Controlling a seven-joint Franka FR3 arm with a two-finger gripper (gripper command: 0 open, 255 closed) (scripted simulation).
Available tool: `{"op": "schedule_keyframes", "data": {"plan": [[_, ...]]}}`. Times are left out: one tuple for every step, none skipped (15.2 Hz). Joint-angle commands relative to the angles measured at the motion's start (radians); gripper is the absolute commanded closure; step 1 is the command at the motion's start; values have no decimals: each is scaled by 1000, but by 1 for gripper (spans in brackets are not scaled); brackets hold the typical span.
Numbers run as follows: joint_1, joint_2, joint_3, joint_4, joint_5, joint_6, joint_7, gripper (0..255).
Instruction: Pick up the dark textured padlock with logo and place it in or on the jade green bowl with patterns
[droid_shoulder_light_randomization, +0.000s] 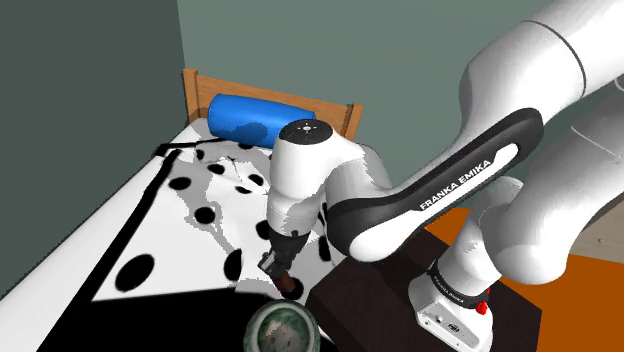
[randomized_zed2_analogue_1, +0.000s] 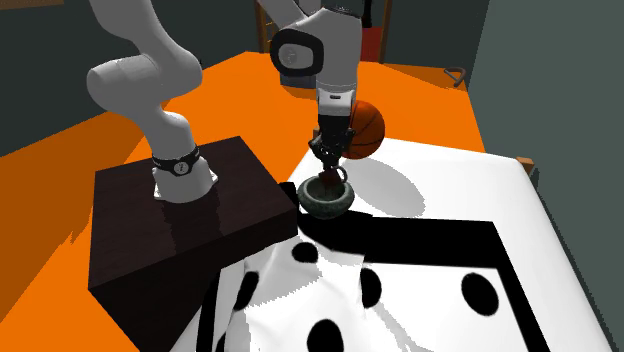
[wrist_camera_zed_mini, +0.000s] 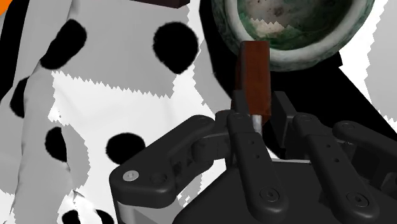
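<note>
Gripper: the black gripper (wrist_camera_zed_mini: 259, 105) was clenched on the padlock, with its 2 fingers (wrist_camera_zed_mini: 245, 143) pressed to either side of the narrow end.
Padlock: the padlock (wrist_camera_zed_mini: 256, 70), a dark reddish-brown block, stuck out beyond the fingertips. It was off the bed, and its far end overlapped the bowl's near rim.
Bowl: the mottled green bowl (wrist_camera_zed_mini: 299, 56) sat on the spotted bed cover (droid_shoulder_light_randomization: 190, 200). In the shoulder view the bowl (droid_shoulder_light_randomization: 282, 330) was at the bottom edge of the frame, with the gripper (droid_shoulder_light_randomization: 283, 262) just above it.
Second exterior view: the gripper (randomized_zed2_analogue_1: 330, 165) hung in the upper middle of the frame, right over the bowl (randomized_zed2_analogue_1: 327, 198).
Step in hand: the carry, judged close to its end (the lift looked done).
Next move: 1 short shift to bring the padlock over the bowl's hollow, clear of the rim. Then a small descent, and the fingers part to release it.
</note>
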Motion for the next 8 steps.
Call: {"op": "schedule_keyframes", "data": {"plan": [[30, -38, 26, -29, 33, -5, 31, 255], [47, -54, 40, -41, 49, -7, 48, 255], [64, -70, 54, -52, 64, -10, 66, 255], [81, -85, 69, -62, 80, -13, 84, 255], [98, -99, 84, -70, 95, -17, 103, 255], [115, -112, 99, -77, 110, -20, 123, 255], [132, -123, 114, -83, 124, -24, 143, 255], [129, -109, 118, -88, 117, -7, 149, 255]]}}
